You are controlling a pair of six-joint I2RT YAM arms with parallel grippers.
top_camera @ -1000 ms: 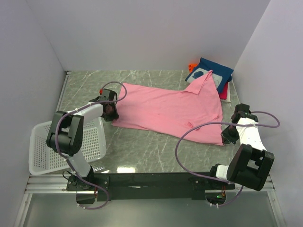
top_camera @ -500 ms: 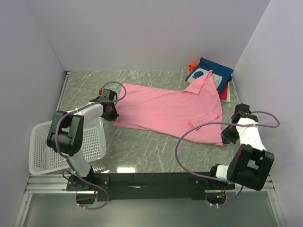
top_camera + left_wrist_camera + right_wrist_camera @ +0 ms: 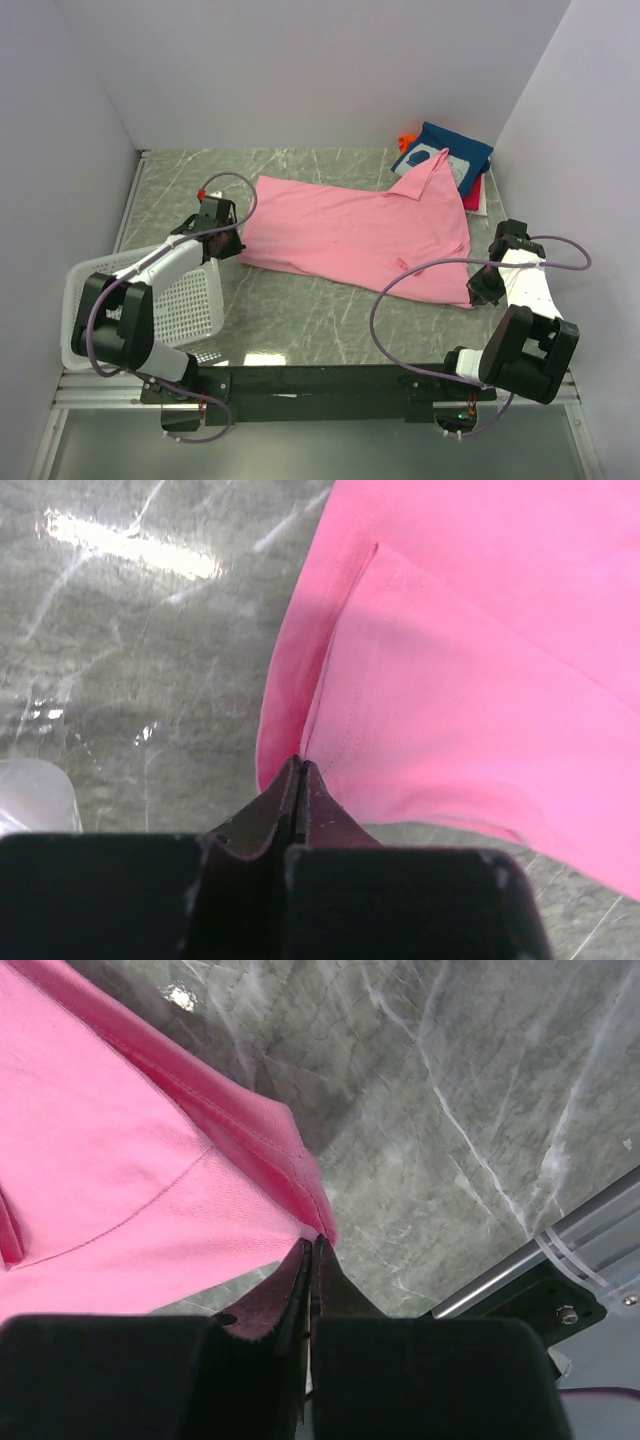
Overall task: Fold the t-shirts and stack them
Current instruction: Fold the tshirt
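Loosely spread, pink t-shirt (image 3: 350,235) is pinched by left gripper (image 3: 299,772) and right gripper (image 3: 312,1247).

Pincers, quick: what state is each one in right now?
Left pincer: closed, pinching the pink t-shirt at its edge.
Right pincer: closed, pinching a corner of the same shirt.

Pink t-shirt (image 3: 350,235): I see it spread out nearly flat with shallow ripples, reaching from one gripper to the other.
Near-left corner: pinched in the closed tips of the left gripper (image 3: 298,770), with a stitched hem running away from them.
Near-right corner: clamped in the right gripper (image 3: 312,1245), seam just beyond its tips.
Dark blue t-shirt (image 3: 445,155): folded, pale print up, well beyond the right gripper.
Red t-shirt (image 3: 474,192): folded beneath the blue, only its edge showing.
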